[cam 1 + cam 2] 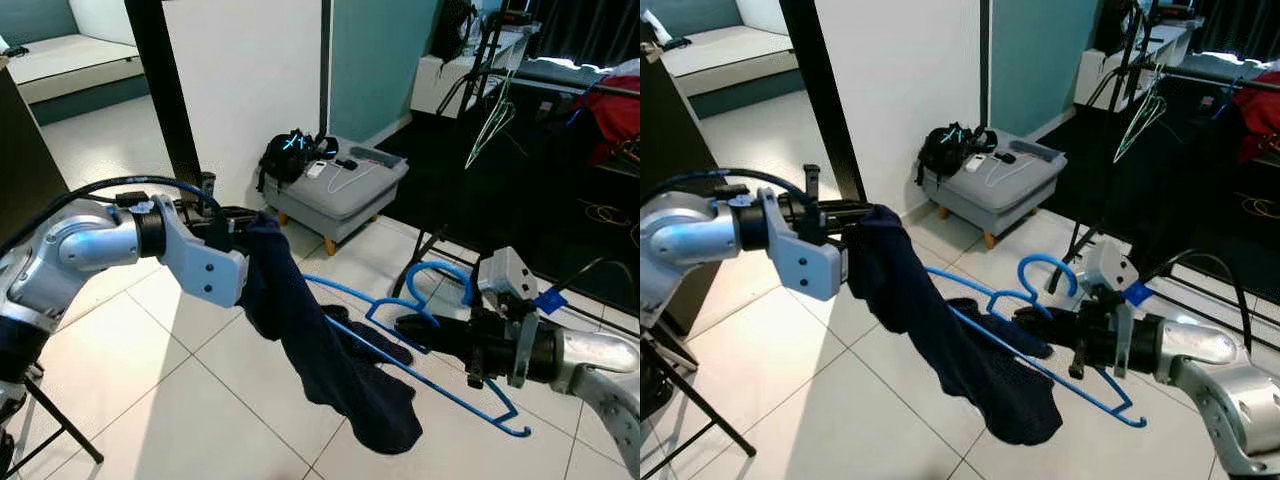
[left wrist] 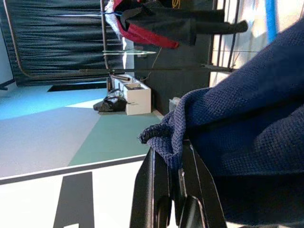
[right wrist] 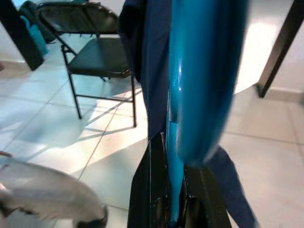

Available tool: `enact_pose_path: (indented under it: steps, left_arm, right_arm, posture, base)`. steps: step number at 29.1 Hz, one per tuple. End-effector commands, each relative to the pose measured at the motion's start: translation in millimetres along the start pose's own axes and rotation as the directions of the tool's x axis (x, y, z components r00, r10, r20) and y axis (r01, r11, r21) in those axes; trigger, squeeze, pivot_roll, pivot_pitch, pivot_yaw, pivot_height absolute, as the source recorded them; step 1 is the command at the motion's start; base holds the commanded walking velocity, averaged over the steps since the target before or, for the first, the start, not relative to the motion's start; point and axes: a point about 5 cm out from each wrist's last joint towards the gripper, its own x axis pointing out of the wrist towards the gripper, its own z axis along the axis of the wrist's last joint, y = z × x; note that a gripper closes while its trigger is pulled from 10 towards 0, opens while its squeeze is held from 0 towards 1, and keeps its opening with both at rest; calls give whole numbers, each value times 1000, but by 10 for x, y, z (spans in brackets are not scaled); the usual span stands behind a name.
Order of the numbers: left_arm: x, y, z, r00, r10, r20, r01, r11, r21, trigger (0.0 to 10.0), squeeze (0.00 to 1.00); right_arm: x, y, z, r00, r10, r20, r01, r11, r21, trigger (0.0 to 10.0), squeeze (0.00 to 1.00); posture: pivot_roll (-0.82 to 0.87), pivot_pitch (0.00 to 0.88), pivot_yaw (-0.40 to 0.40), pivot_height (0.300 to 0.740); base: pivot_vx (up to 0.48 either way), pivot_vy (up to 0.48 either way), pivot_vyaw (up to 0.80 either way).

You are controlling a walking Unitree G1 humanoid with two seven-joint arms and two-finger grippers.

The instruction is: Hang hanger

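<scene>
A dark navy garment (image 1: 320, 355) hangs between my two arms above the tiled floor. My left gripper (image 1: 250, 225) is shut on its upper edge, and the left wrist view shows the knit cloth (image 2: 247, 123) pinched between the black fingers (image 2: 156, 190). A blue plastic hanger (image 1: 430, 380) runs through the garment, hook curling up at the right. My right gripper (image 1: 408, 325) is shut on the hanger near its neck; the right wrist view shows the blue bar (image 3: 199, 76) clamped between the fingers, the cloth behind it.
A grey footstool (image 1: 340, 185) with a black bag and cables stands by the white wall. A clothes rack (image 1: 520, 80) with a pale wire hanger (image 1: 492, 125) and red clothing stands at the back right. A black folding chair (image 3: 95, 57) stands on the tiles.
</scene>
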Motion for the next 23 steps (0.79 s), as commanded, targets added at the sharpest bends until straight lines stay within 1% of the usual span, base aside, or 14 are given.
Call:
enact_pose_path:
  steps: [1, 2, 3, 5, 9, 14, 18, 21, 23]
  left_arm:
    - [7, 38, 5, 1000, 3, 6, -3, 1000, 28, 10000, 0]
    - [13, 32, 15, 1000, -1, 17, 0, 999, 34, 10000, 0]
    - [13, 32, 15, 1000, -1, 17, 0, 999, 34, 10000, 0]
    - [43, 25, 44, 999, -15, 45, 13, 999, 47, 10000, 0]
    - [71, 32, 67, 998, -21, 65, 18, 998, 55, 10000, 0]
    - [110, 57, 111, 995, -20, 98, 12, 997, 77, 10000, 0]
    - [159, 91, 154, 991, -22, 133, 7, 994, 106, 10000, 0]
    - [175, 100, 161, 990, -24, 142, 7, 993, 115, 10000, 0]
    - [175, 100, 161, 990, -24, 142, 7, 993, 115, 10000, 0]
  right_arm:
    - [8, 68, 9, 998, 63, -17, -63, 998, 2, 10000, 0]
    - [-31, 72, -17, 995, 84, -51, -84, 996, 7, 10000, 0]
    - [-31, 72, -17, 995, 84, -51, -84, 996, 7, 10000, 0]
    - [-107, 23, -26, 990, 94, -104, -94, 996, 5, 10000, 0]
    - [-129, -14, -17, 988, 88, -126, -89, 996, -2, 10000, 0]
    - [-79, 10, -46, 983, 107, -152, -108, 994, 0, 10000, 0]
    - [2, 44, -143, 970, 125, -209, -125, 992, 13, 10000, 0]
    - [15, 64, -166, 961, 148, -234, -147, 989, 20, 10000, 0]
    - [15, 64, -166, 961, 148, -234, -147, 989, 20, 10000, 0]
  posture:
    - [-51, 0, 34, 735]
    - [-48, 0, 29, 735]
    - [-48, 0, 29, 735]
    - [-48, 0, 29, 735]
    - [-48, 0, 29, 735]
    - [-33, 0, 23, 735]
    - [-28, 0, 24, 735]
    - [-30, 0, 23, 735]
    - [-30, 0, 23, 735]
  base:
    - [0, 0, 0]
    - [0, 0, 0]
    - [0, 0, 0]
    - [0, 0, 0]
    - [0, 0, 0]
    - [0, 0, 0]
    - [0, 0, 0]
    - [0, 0, 0]
    - [0, 0, 0]
